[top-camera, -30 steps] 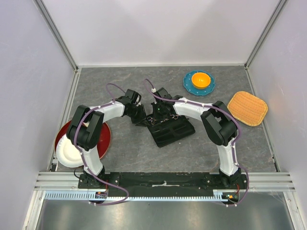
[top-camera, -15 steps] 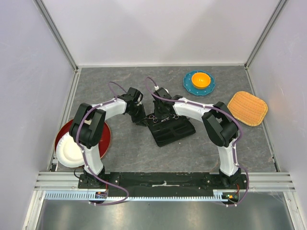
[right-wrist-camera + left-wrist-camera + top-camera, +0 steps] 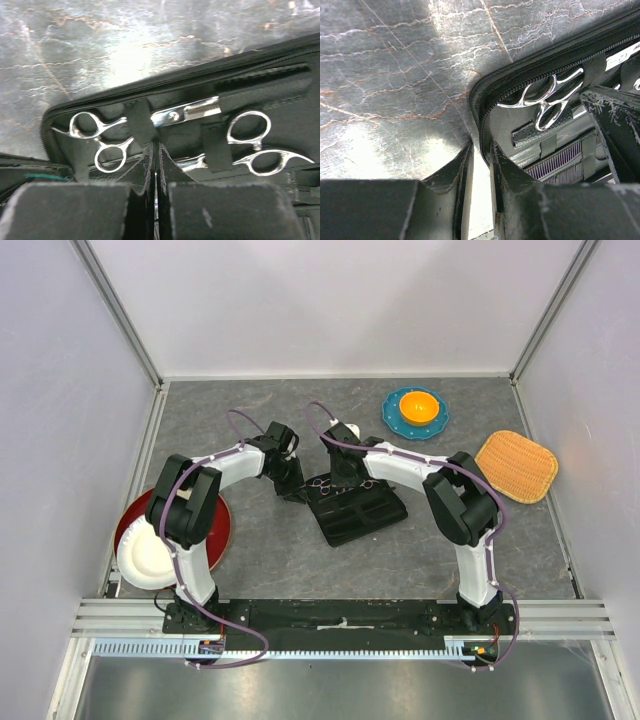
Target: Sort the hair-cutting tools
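A black case [image 3: 360,512] lies open mid-table. Two silver scissors are strapped inside it, one [image 3: 97,136] with its loops to the left, the other [image 3: 255,145] to the right. Two combs [image 3: 559,161] sit under straps lower in the case, only their teeth showing. At the case's left corner my left gripper [image 3: 481,150] [image 3: 296,490] has its jaws narrowed onto the zippered rim [image 3: 479,107]. My right gripper [image 3: 156,145] [image 3: 341,478] is shut, its tips down on the lining between the two scissors, holding nothing.
A red plate [image 3: 216,530] with a white plate [image 3: 143,562] on it sits at the left edge. A blue plate [image 3: 392,421] holding an orange bowl [image 3: 418,405] is at the back right. A woven yellow mat [image 3: 516,466] lies by the right wall.
My left jaws have closed in on the case's rim and the left wrist has edged back slightly. The right wrist has tipped a little toward the far side; its jaws stayed shut.
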### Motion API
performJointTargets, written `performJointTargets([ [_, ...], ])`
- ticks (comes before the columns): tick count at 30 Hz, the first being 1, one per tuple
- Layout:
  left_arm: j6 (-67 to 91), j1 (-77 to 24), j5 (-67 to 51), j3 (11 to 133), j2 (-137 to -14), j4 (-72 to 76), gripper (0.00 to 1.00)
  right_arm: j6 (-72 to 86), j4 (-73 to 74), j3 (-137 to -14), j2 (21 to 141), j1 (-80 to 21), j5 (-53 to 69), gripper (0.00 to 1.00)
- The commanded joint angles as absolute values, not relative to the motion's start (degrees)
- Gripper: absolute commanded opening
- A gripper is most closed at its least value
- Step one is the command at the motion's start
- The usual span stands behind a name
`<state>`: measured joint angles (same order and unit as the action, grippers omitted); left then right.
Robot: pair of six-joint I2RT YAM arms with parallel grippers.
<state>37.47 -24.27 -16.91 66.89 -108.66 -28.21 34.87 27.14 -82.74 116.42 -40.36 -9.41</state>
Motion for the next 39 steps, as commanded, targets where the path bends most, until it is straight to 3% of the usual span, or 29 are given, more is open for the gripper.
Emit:
performJointTargets([
  [1,35.07,-24.08,-7.91,66.18,-112.15,-30.32,0.25,33.75,29.97,-83.49,115.93,-39.9,-13.45,0.0],
  [10,34.37,-23.99,-9.23,65.83,-104.69,-27.51,0.27,31.99,29.18,-87.01,112.94,-39.9,-11.69,0.0],
  [12,34.1,-23.99,-8.97,65.92,-101.09,-26.55,0.29,31.47,29.0,-88.06,112.33,-39.9,-10.73,0.04],
  [16,34.01,-23.99,-8.62,64.95,-95.55,-24.44,0.35,30.85,29.0,-89.65,112.94,-39.9,-12.12,0.26],
  [19,33.75,-23.99,-8.0,63.46,-92.38,-23.47,0.37,29.98,29.27,-91.14,114.08,-39.38,-14.14,0.37],
  [32,32.52,-23.73,-5.89,56.43,-83.24,-26.09,0.38,25.41,30.85,-105.64,127.52,-26.38,-11.43,0.37],
  [39,32.87,-23.73,-8.25,51.6,-82.53,-28.03,0.36,20.57,33.13,-110.3,132.97,-25.14,-4.93,0.36],
])
